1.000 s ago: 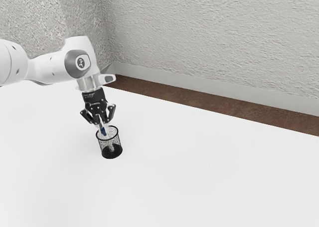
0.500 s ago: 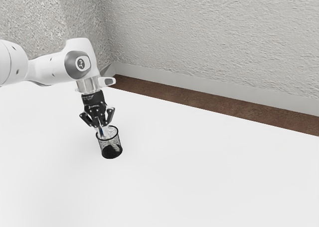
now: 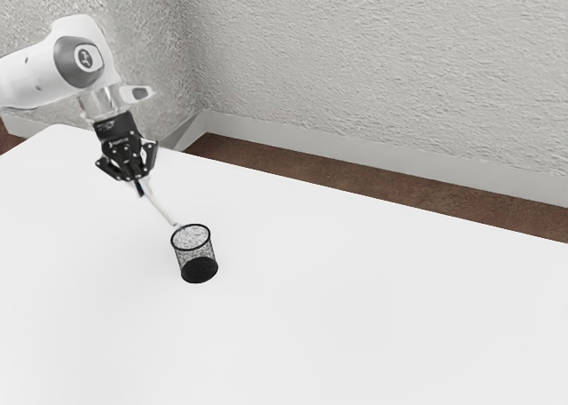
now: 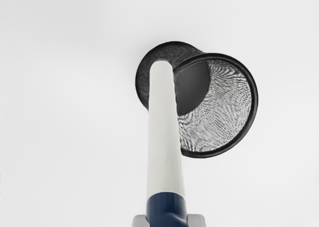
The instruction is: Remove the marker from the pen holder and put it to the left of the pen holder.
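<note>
The marker [image 3: 161,207] hangs in our gripper [image 3: 139,185], white along its body and dark blue at the end we hold. We have it pinched by that blue part: in the wrist view our two grey fingers [image 4: 195,221] press on it, one from each side. In the exterior view it slants from our fingertips down toward the exterior view's right, and its free end comes close to the rim of the pen holder [image 3: 192,249]. Whether that end touches the rim, we cannot tell. The wrist view shows the white body passing in front of the holder, outside the ring of the rim, so the marker is out of the holder, not yet laid down. The holder, a round black mesh cup with a solid dark base, stands upright on the white table [image 3: 355,298]. Our gripper is above the tabletop, up and toward the exterior view's left from the cup, and our white arm [image 3: 34,72] reaches in from that same side. Past the table's edge we see brown floor [image 3: 373,183], a pale baseboard [image 3: 355,149] and a rough, light grey wall [image 3: 373,67].
</note>
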